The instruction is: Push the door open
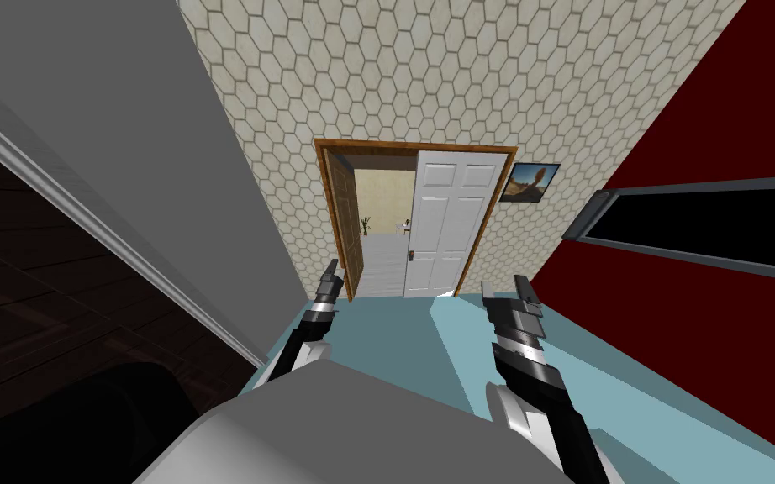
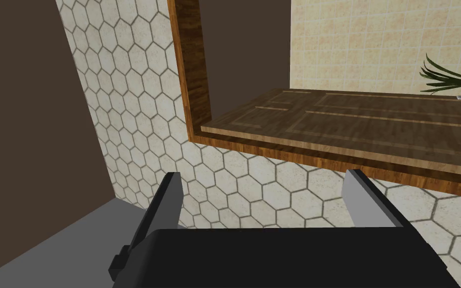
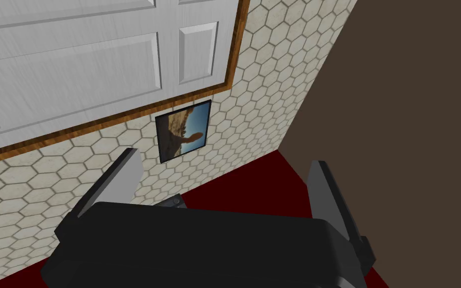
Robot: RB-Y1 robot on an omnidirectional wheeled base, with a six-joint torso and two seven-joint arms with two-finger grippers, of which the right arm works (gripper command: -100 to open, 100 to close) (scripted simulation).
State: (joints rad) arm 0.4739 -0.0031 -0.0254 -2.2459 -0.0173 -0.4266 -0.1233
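1. The white panelled door [image 1: 449,227] is the right-hand leaf of a double doorway in the wall straight ahead. It stands shut inside the wooden frame [image 1: 415,147], with a small dark handle at its inner edge.
2. The left-hand leaf, a brown wooden door [image 1: 342,214], is swung inward, so the gap opens onto a pale room beyond.
3. The right wrist view gives the white door [image 3: 74,75] close up, with its raised panels and the frame's edge. A framed picture [image 3: 183,130] hangs on the wall just beside that frame.
4. The left wrist view gives the brown wooden door [image 2: 364,125] with its inlaid panel lines. Past it are a beige tiled wall and a green plant [image 2: 449,77] with something small and red at its base.
5. The left gripper [image 1: 329,273] is held up before the doorway's left jamb. Its jaws are spread wide and hold nothing [image 2: 263,175].
6. The right gripper [image 1: 505,290] is raised before the white door's right side, touching nothing. Its jaws are likewise apart and empty [image 3: 224,159].
7. The hexagon-tiled wall [image 1: 461,76] surrounds the doorway. A dark red wall [image 1: 714,126] on the right carries a long dark-framed panel [image 1: 714,223], a grey wall [image 1: 125,126] closes the left, and the floor [image 1: 394,336] is pale blue.
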